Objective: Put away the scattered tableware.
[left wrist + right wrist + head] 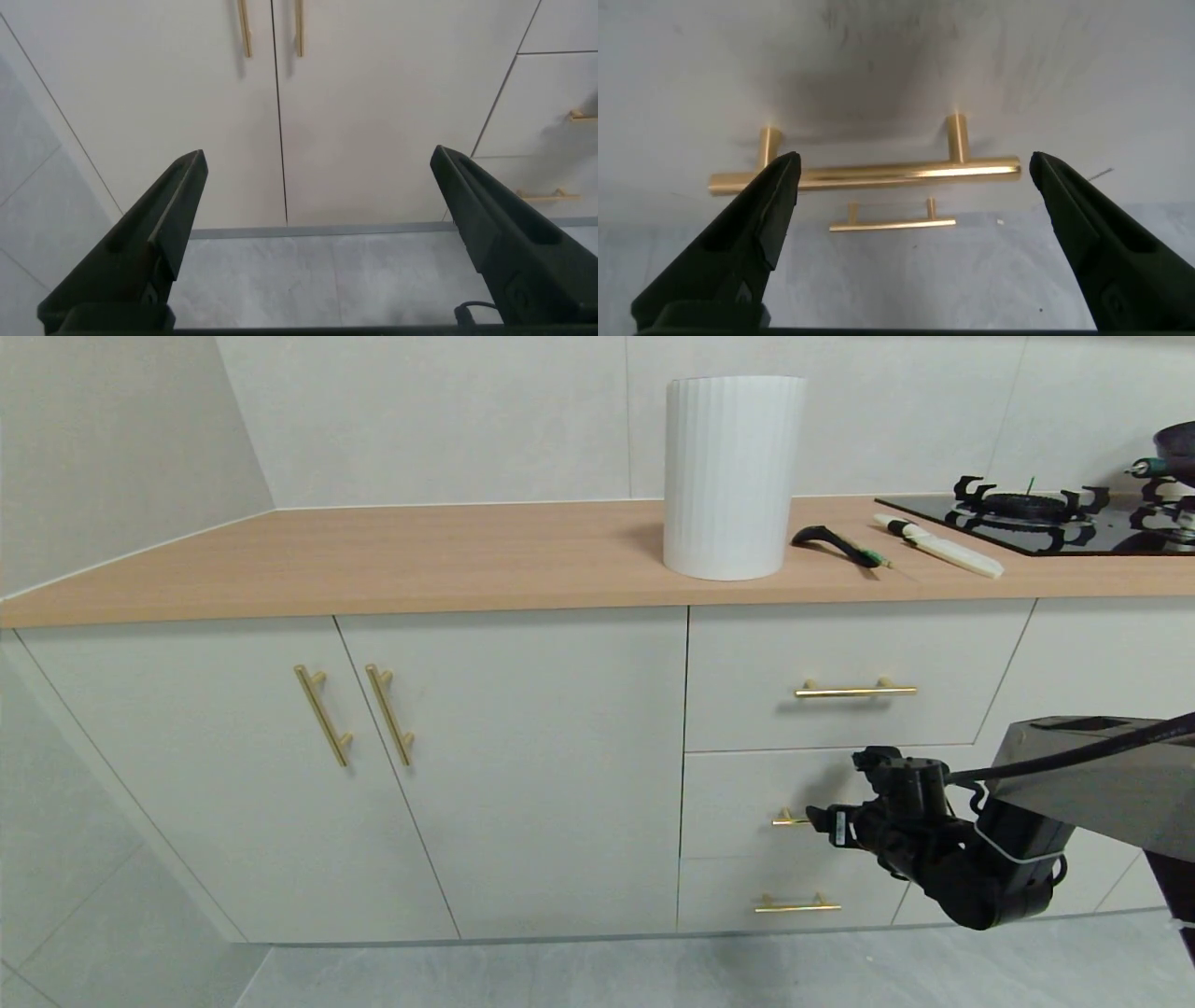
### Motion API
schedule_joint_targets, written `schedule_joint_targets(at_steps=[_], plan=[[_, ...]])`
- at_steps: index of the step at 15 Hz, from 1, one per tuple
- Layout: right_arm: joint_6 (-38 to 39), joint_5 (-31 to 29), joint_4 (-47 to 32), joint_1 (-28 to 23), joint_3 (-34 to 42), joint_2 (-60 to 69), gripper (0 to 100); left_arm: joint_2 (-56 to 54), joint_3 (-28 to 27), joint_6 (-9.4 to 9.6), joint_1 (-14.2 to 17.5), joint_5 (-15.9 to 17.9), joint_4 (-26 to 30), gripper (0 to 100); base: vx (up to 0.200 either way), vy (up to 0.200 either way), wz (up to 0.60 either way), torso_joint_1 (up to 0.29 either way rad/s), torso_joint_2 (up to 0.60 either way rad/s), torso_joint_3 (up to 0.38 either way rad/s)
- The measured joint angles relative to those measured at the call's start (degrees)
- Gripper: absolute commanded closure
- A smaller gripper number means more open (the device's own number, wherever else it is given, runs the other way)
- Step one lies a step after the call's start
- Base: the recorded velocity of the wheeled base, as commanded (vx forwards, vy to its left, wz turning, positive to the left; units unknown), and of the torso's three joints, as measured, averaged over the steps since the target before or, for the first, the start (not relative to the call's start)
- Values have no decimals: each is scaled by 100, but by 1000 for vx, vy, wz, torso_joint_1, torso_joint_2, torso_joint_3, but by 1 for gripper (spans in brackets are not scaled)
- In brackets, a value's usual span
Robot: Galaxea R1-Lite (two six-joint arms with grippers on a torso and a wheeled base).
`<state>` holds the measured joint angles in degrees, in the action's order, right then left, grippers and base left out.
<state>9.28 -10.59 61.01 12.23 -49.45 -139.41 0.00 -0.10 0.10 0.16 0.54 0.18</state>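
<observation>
We found the right gripper (913, 177) low in front of the pale cabinet's middle drawer (738, 793), its jaws spread wide and holding nothing. In the right wrist view the drawer's slim brass bar handle (868, 175) lay across the gap between the two black fingers (771, 201). We could not tell whether the tips had reached past the bar or stood just short of it. The left gripper (318, 159) hung well above the floor before the double cabinet doors (280, 112), equally wide open and empty.

The tableware lay up on the wooden countertop (420, 555), well apart from both grippers. A curved black-handled utensil with a green tip (836, 543) sat just beside a long cream-white utensil with a dark band (938, 546). Both lay between the tall white ribbed cylinder (733, 476) and the black glass hob (1027, 518).

We judged the step in hand to be opening that drawer, with nothing yet stowed. The main risk was closing on air if the fingers stopped short, or pinching only the bar's front edge, so the smooth metal slid free on the pull. Closing off-centre beside a post (957, 140) could twist the grip. A pull not square to the drawer face might bind it.
</observation>
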Motion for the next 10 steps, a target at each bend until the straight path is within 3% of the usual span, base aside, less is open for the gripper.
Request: schedule_joint_targets(at_steps=[10], plan=[[-30, 6, -907, 9, -168, -133, 0, 0, 0, 0, 0, 0, -2, 0, 0, 0, 0, 0, 0, 0]])
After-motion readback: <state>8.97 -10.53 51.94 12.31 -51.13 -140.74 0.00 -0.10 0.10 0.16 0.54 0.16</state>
